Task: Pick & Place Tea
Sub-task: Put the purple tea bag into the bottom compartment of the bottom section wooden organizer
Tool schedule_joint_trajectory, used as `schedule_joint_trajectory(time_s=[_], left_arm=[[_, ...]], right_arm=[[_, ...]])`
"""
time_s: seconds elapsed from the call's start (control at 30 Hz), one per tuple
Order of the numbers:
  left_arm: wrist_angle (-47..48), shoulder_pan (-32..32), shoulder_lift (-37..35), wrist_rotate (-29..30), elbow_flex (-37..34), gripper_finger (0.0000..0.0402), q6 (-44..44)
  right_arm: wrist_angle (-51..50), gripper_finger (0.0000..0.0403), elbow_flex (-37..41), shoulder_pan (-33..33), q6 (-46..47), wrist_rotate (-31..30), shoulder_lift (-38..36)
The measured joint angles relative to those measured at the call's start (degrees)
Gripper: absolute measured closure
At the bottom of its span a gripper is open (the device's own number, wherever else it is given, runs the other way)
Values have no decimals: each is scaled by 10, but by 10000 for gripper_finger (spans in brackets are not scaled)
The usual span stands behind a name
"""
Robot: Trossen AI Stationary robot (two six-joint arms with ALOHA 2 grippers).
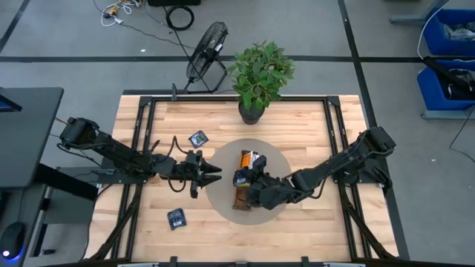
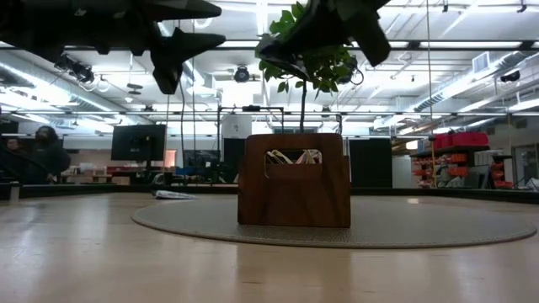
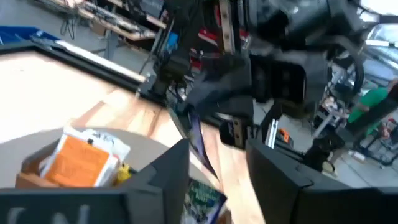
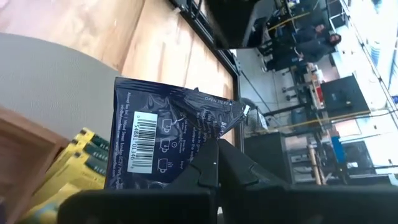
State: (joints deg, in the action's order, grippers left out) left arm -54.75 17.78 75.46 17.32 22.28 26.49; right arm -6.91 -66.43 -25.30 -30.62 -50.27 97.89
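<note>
Sachet (image 4: 166, 144) — dark navy — pinched in right gripper (image 4: 217, 163).

The right gripper (image 1: 241, 178) with its navy sachet (image 4: 168, 140) hangs over the tray (image 1: 245, 199) at frame centre, blocking it from above. The plant (image 1: 260, 74) crowds upper centre. Bare wood (image 1: 312, 230) lies open lower right.

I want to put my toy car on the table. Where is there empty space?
The wood right of the round mat is bare, out to the table's edge, apart from the right arm over it. Far left corner is bare too. The middle is crowded: the tray, and the right fingers shut on a navy sachet. Two sachets lie on the left.
</note>
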Motion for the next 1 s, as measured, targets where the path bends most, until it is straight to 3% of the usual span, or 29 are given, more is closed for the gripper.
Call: schedule_joint_trajectory(time_s=[0.13,0.27,0.5,0.83,1.0], left_arm=[[7,0,0,-2,0,200,-1],[10,0,0,-1,0,183,-1],[16,-7,0,-1,0,188,-1],[19,-35,0,-2,2,204,14],[77,-34,7,-9,44,204,1]], right_arm=[[20,403,0,14,-32,15,0],[45,403,0,28,-58,38,1],[118,403,0,44,-127,77,1],[123,403,0,62,-134,93,1],[130,403,0,71,-139,99,1]])
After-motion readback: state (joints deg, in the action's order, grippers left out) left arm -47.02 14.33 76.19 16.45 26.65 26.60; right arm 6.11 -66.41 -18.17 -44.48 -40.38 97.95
